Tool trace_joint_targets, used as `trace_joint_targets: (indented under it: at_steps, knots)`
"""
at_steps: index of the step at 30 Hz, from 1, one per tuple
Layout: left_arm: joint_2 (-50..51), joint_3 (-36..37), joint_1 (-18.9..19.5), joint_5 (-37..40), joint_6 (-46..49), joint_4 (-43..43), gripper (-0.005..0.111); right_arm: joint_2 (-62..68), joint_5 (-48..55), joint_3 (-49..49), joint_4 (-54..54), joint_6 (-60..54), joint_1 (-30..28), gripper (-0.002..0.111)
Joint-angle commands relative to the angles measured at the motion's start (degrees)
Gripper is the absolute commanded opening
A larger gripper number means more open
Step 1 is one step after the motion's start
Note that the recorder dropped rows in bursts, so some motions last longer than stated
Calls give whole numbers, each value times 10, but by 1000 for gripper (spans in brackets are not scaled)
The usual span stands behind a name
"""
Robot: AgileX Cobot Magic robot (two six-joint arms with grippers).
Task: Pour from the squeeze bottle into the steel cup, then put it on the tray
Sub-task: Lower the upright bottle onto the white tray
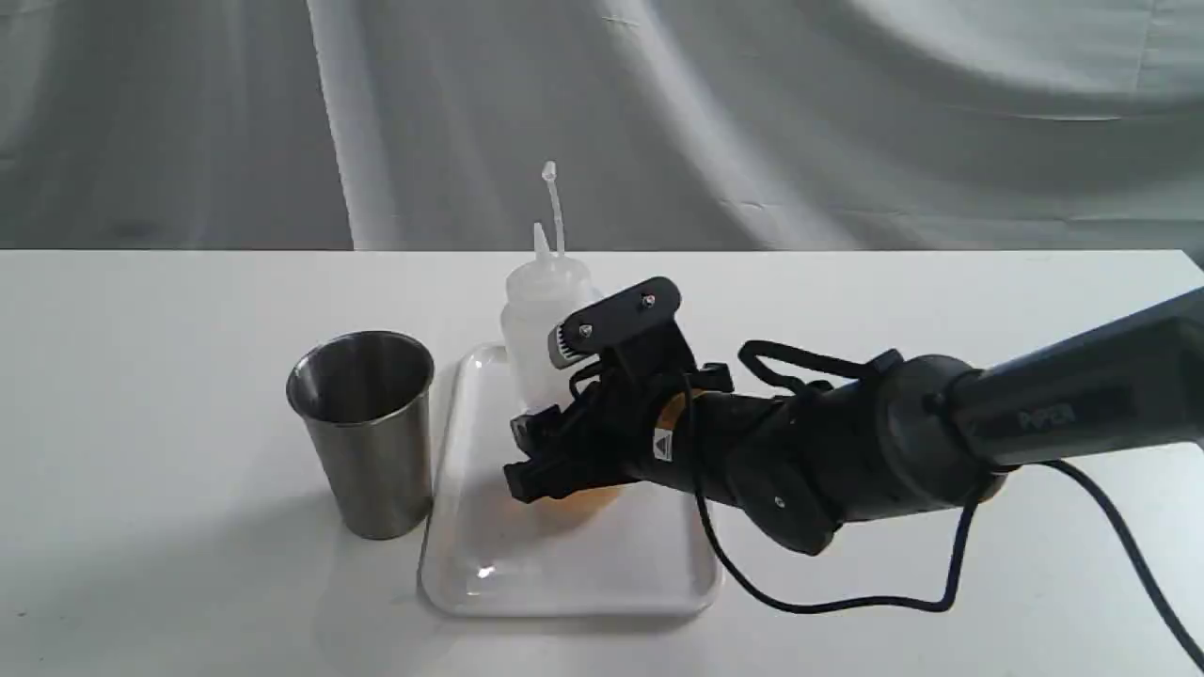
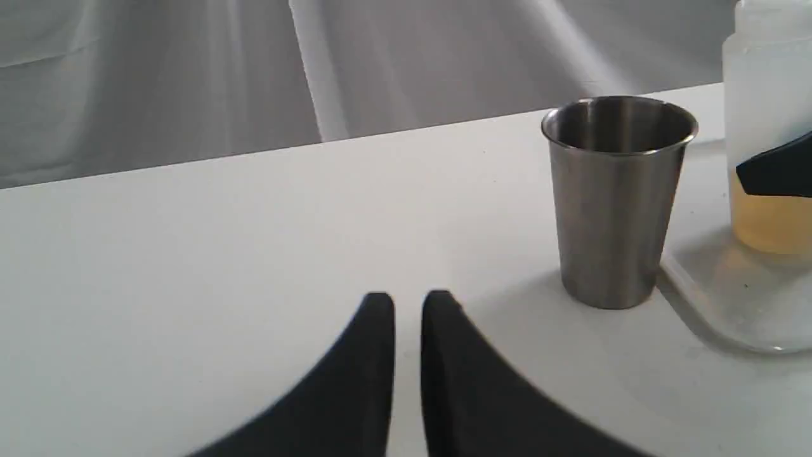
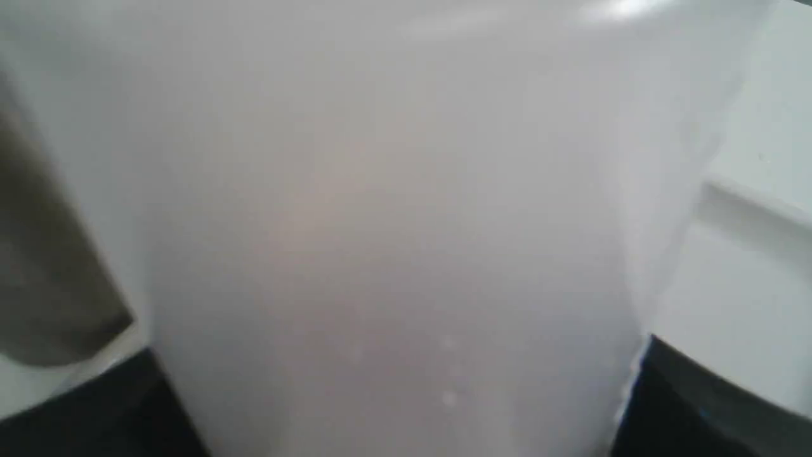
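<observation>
The squeeze bottle (image 1: 541, 310) stands upright on the tray (image 1: 564, 564), amber liquid low in it and its cap strap sticking up. My right gripper (image 1: 567, 400) reaches in from the right and is shut on the bottle's body. In the right wrist view the bottle (image 3: 393, 222) fills the space between the dark fingers (image 3: 698, 406). The steel cup (image 1: 362, 432) stands upright on the table just left of the tray. My left gripper (image 2: 408, 304) is shut and holds nothing, hovering over the table left of the cup (image 2: 612, 203).
A black cable (image 1: 847, 602) from the right arm trails over the table right of the tray. The bottle (image 2: 767, 95) and the tray's rim (image 2: 729, 298) sit at the edge of the left wrist view. Grey cloth hangs behind the white table (image 1: 141, 423).
</observation>
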Motion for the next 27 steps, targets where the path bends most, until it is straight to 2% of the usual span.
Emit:
trace_joint_targets:
  at_steps: [1,13,17,27]
  knots:
    - [-3,3,-2,-4,-1,0,8,-6,-11,-4,-6,-4,0,39]
    - [-3,3,-2,-4,-1,0,8,-6,-11,-4,-18,-29,0,40]
    - [-3,3,-2,-4,-1,0,8,-6,-11,-4,-18,-67,0,50]
    - [-3,3,-2,-4,-1,0,8,-6,-4,-4,-18,-67,0,79]
